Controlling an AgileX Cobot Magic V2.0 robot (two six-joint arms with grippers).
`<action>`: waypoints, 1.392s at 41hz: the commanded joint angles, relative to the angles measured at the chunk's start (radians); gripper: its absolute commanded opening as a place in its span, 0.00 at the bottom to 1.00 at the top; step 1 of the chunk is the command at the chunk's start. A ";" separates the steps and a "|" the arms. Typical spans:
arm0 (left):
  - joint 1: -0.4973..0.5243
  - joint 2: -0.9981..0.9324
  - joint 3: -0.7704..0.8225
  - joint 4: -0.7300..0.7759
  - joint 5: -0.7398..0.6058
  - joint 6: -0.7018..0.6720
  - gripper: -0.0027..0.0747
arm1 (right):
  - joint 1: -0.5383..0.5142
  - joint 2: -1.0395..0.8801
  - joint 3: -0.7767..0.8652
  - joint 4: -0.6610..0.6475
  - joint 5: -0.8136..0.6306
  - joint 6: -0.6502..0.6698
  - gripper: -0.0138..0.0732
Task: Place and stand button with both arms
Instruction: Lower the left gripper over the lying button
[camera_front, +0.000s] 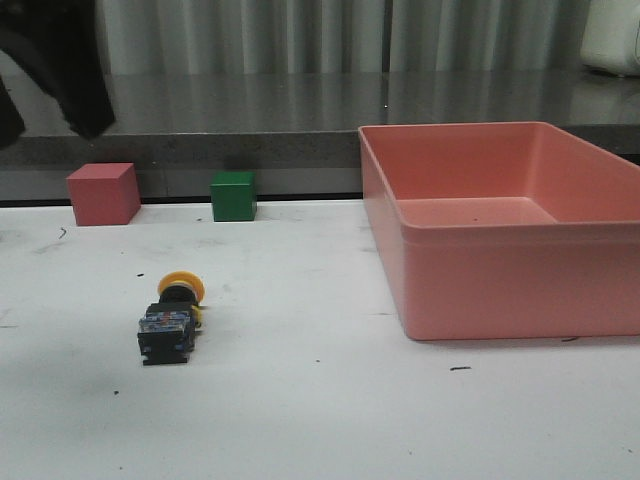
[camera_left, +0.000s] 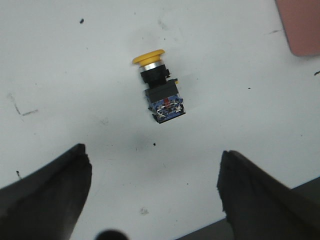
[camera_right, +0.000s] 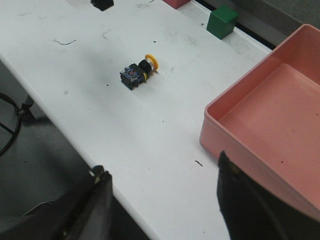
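The push-button (camera_front: 170, 320) lies on its side, ungrasped, so the reaching step is in hand: both grippers, left (camera_left: 152, 192) and right (camera_right: 162, 200), gape wide and must descend.

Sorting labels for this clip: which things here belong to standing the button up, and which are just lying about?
Belongs to the job:
button, lying on its side
left end effector, open
right end effector, open

Just lying about:
pink cube
green cube
pink bin

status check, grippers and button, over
Left gripper and right gripper open, empty. Button on its side on table, untouched. Nothing blocking it.
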 joint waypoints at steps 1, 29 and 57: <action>-0.016 0.082 -0.101 -0.013 0.043 -0.055 0.70 | -0.005 -0.001 -0.021 0.000 -0.066 -0.008 0.71; -0.052 0.500 -0.391 -0.007 0.187 -0.307 0.70 | -0.005 -0.001 -0.021 0.000 -0.066 -0.008 0.71; -0.052 0.631 -0.395 -0.022 0.176 -0.345 0.58 | -0.005 -0.001 -0.021 0.000 -0.066 -0.008 0.71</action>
